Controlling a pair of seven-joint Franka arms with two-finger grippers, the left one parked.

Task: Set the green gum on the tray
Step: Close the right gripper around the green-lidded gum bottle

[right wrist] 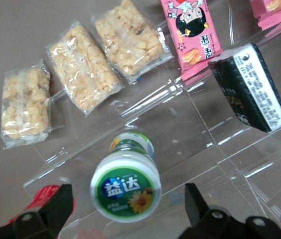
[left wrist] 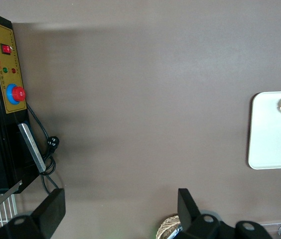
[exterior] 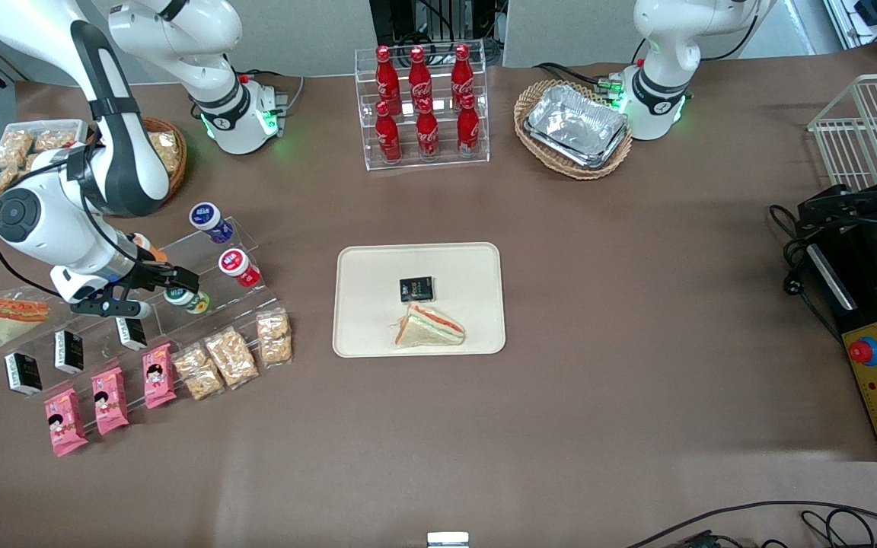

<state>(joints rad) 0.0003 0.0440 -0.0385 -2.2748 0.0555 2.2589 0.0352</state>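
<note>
Here the green gum [right wrist: 126,185] is seen lying on a clear acrylic stand [right wrist: 195,134], between the spread jaws of the gripper [right wrist: 125,211], untouched; the tray [exterior: 362,335] is set well apart on the worktop [exterior: 636,304].

Even overhead light fell brightly on the brown table [exterior: 606,320], with soft shadows under the arms. Glare glinted on the clear acrylic stand [right wrist: 200,139], and the gripper [right wrist: 125,211] fingers looked blurred, spread wide.

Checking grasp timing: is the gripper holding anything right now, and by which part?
Nothing is held. The gripper is open, its fingers standing apart on either side of the green gum, which rests on the clear acrylic stand.
</note>
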